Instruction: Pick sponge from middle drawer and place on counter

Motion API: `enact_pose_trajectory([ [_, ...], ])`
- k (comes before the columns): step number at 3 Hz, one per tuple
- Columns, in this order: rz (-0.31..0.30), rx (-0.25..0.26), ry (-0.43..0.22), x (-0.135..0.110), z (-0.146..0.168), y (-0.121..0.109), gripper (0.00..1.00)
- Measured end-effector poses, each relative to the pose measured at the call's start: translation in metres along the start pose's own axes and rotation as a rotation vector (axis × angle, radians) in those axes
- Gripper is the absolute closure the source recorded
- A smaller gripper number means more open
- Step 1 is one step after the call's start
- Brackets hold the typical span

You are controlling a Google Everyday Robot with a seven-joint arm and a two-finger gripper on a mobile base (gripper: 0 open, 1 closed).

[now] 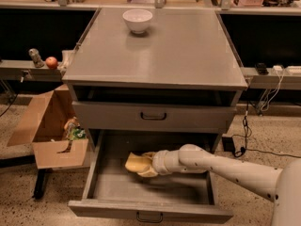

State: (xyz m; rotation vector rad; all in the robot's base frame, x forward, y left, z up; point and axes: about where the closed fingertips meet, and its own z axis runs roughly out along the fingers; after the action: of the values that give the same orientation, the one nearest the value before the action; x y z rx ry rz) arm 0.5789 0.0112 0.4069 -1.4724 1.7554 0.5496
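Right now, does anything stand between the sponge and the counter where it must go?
The gripper is at the sponge in the middle drawer. The closed drawer front above and the counter's edge lie between; a white bowl sits far back.
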Motion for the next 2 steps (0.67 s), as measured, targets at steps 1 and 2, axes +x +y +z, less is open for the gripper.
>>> enact_pose_trajectory([
  [1,-0.107,-0.037,-0.049,-0.043,-0.031,0.012,1.00],
  [2,-0.239,-0.024,-0.115,-0.099,-0.074,0.028,1.00],
])
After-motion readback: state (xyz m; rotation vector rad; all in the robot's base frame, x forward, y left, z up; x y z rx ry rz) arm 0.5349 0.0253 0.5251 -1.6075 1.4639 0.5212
